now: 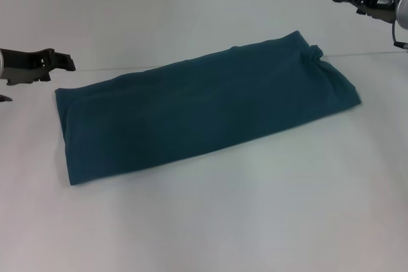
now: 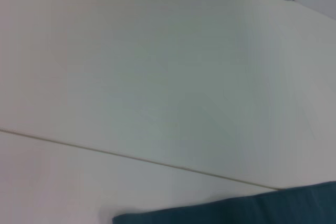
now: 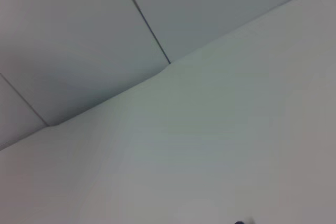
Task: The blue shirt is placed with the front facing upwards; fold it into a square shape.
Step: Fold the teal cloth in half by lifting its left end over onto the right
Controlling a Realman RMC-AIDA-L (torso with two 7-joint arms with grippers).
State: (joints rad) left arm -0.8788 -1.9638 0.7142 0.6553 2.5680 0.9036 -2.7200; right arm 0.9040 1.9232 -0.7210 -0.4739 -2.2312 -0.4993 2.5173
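Lying folded lengthwise, blue shirt (image 1: pixel 204 109) on white table (image 1: pixel 255 208), both grippers apart.

Blue shirt (image 1: pixel 204 109) plain dark teal, no print showing; table (image 1: pixel 255 208) white w/ thin seam line; grippers black/grey.
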